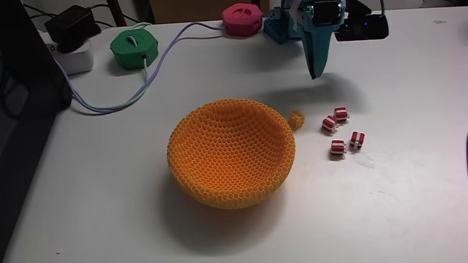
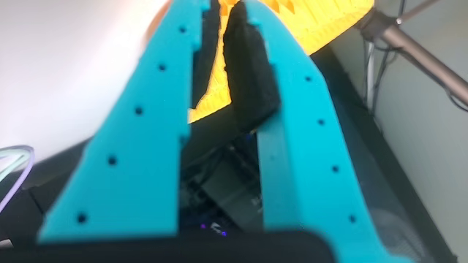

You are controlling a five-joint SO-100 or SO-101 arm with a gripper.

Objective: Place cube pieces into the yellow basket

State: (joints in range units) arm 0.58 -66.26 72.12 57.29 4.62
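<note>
Gripper (image 1: 316, 73): raised above table (image 1: 409, 204), jaws nearly closed, empty. Cube pieces (image 1: 340, 131): on table below jaws, right of yellow basket (image 1: 230, 153); orange cube (image 1: 296, 119) touching basket rim.

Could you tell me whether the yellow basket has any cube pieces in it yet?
Empty: in the fixed view the yellow basket shows only bare mesh inside, and the cube pieces lie on the table beside it.
</note>
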